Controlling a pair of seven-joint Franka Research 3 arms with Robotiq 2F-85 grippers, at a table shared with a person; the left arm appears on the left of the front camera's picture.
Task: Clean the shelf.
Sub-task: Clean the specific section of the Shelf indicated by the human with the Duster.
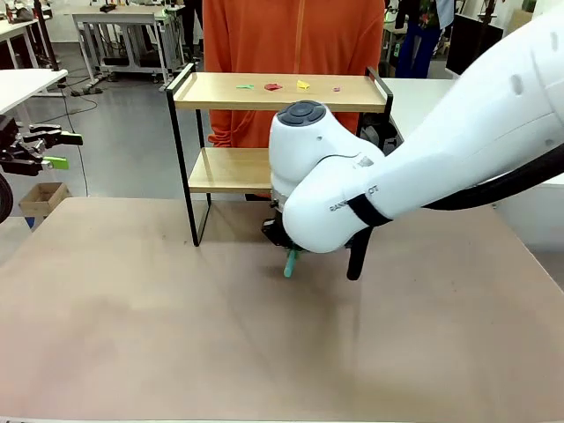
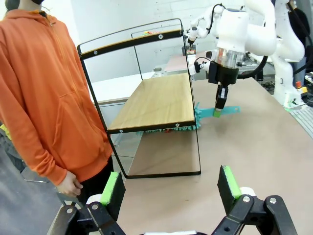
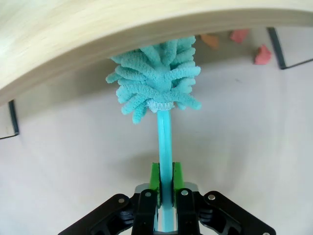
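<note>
Shelf (image 1: pixel 264 92) standing on the tabletop (image 1: pixel 132 335), just ahead of the right claw (image 3: pixel 165 169).
Right claw is pinching the handle of a teal duster (image 3: pixel 156 81). The fluffy head is sitting beyond its fingertips, under the lower board's edge. Left claw (image 2: pixel 169 185) is hanging spread wide and holding nothing, with the shelf well ahead of it. Coloured scraps (image 1: pixel 273 86) are lying on the top board, above the right claw.

Front view: robot's side, looks across table (image 1: pixel 132 335) at shelf (image 1: pixel 220 92) and person (image 1: pixel 291 35). Left wrist view: farther off, faces shelf's end; shares shelf, right arm (image 2: pixel 244 29). Right wrist view: close, beneath lower board (image 3: pixel 73 29), along duster (image 3: pixel 156 78).
</note>
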